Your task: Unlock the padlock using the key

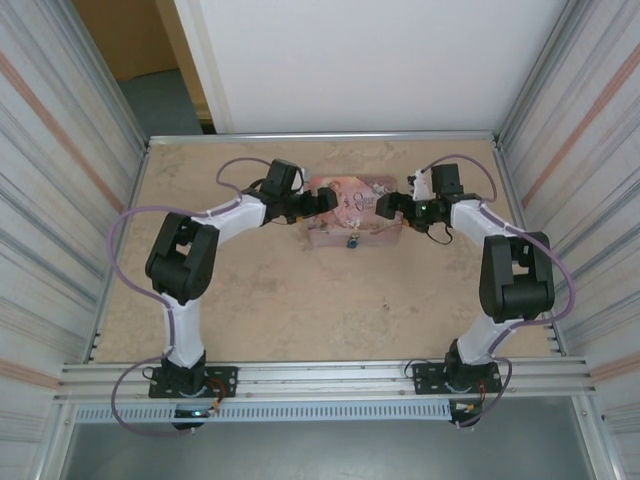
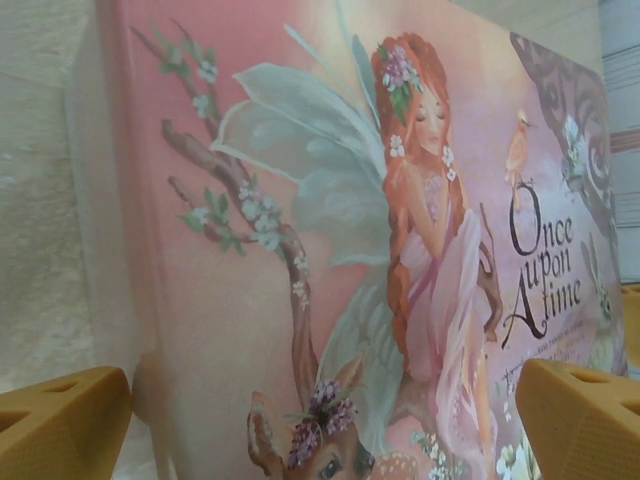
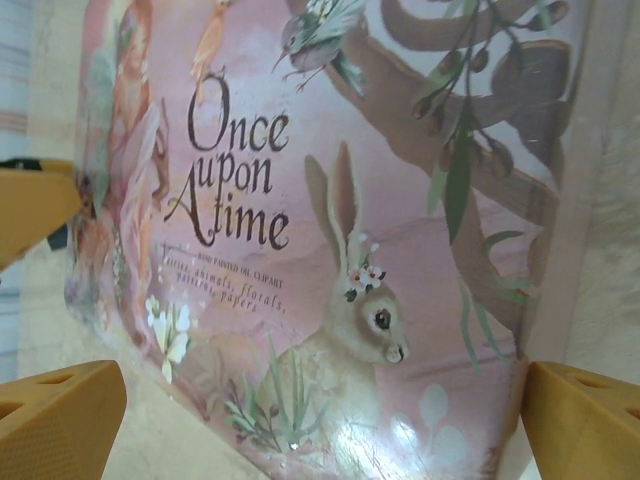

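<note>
Tin [image 1: 352,212], pink, with a fairy-tale painting on its lid, sits at the centre of the overhead view, on the upper part of the table [image 1: 280,300]. My left claw [image 1: 322,201] reaches over its left end and my right claw [image 1: 386,206] over its right end. Both are spread wide and grip nothing. Padlock [image 1: 353,241], tiny and blue, shows against the tin's lower edge, at the middle of the frame.
</note>
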